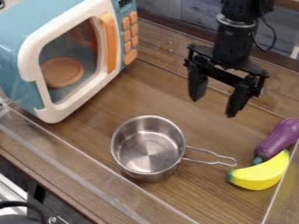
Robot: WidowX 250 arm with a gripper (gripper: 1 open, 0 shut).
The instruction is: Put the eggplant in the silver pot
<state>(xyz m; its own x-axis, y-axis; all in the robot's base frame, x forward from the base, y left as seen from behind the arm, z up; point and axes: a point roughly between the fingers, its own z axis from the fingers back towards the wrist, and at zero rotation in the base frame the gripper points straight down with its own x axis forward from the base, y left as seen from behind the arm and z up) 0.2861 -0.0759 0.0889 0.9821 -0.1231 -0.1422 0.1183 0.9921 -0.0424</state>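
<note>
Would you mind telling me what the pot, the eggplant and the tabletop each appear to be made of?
The pot looks like polished steel: a shiny silver wall, mirror-like reflections inside and a thin wire handle. The eggplant seems to be smooth moulded plastic, purple with a soft sheen. The table looks like dark wood or a wood-look laminate, showing grain lines.

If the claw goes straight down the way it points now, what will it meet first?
Most likely the bare wooden table. The open claw points straight down, with the eggplant off to its right and the silver pot nearer the camera on its left. Depth is hard to judge from this one view.
</note>
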